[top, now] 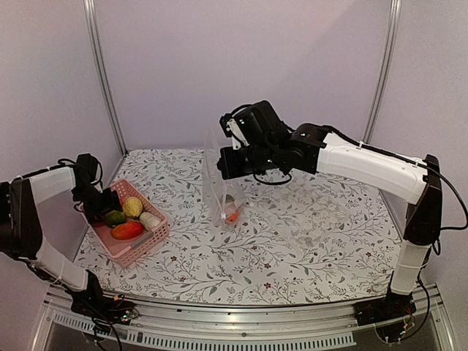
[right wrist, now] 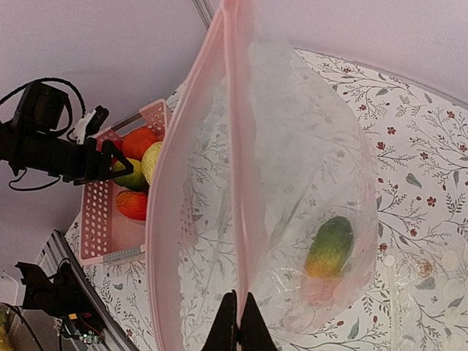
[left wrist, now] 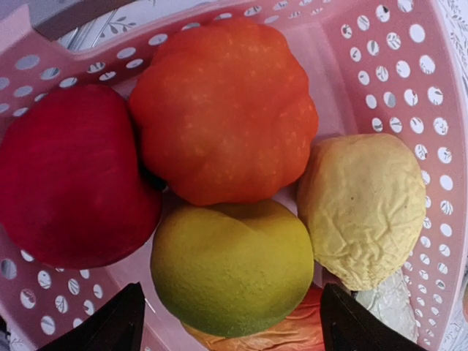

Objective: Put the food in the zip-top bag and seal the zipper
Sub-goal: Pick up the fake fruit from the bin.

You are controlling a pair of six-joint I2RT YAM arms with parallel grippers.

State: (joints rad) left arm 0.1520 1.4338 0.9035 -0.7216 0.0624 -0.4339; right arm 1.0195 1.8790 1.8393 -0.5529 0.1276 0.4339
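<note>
Right now my left end effector hangs over the pink perforated plastic basket with its jaws spread wide and nothing held. Its two dark fingertips stand either side of the round yellow-green toy fruit; I cannot tell whether they touch it. Packed around that fruit are a dark red toy apple, an orange lobed toy pumpkin and a pale yellow wrinkled toy lemon, all pressed close together with little gap between them.

My right end effector is pinched tight on the zipper, the narrow pinkish strip along the rim of the large transparent zip-top bag. It holds the bag upright over the middle of the floral-print table. One green-and-orange toy vegetable lies at the bottom of the bag.

The basket sits near the table's left edge, with its walls close around the left fingers. Bare floral cloth shows between basket and bag, and more stretches out to the bag's right.
</note>
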